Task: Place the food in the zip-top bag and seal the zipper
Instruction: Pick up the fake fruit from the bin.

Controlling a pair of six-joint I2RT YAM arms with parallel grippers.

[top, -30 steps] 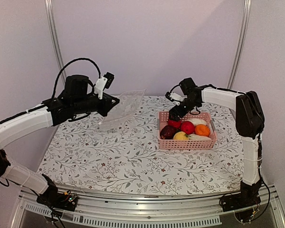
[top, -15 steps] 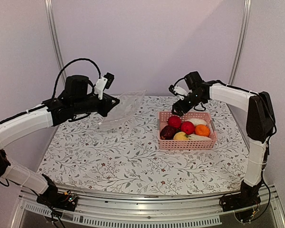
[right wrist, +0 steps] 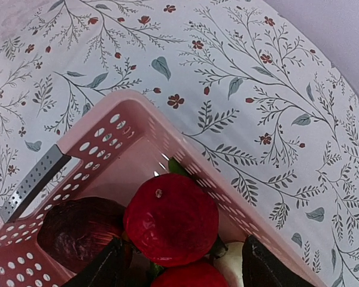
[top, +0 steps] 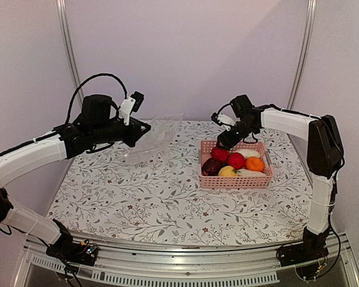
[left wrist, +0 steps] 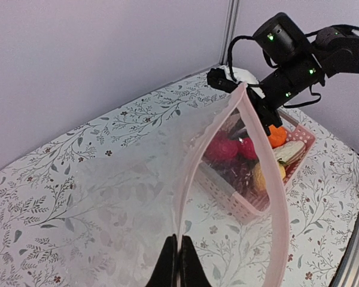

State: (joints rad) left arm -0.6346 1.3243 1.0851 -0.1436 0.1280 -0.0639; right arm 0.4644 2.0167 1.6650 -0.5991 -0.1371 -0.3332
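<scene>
With the left pincer (left wrist: 178, 263) clamped on the zipper (left wrist: 187, 185), the right pincer (right wrist: 182, 250) hangs apart above a red ball (right wrist: 170, 218), seemingly ready to descend and grasp.

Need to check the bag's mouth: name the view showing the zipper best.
Left wrist: the zipper runs close up as an open pink loop, pinched by the left gripper. Top external shows only the clear bag, zipper indistinct. Right wrist shows none.

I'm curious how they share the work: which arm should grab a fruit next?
The right. Its open right gripper hovers over a red ball in the basket, while the left gripper is shut on the zipper of the bag, holding it up.
</scene>
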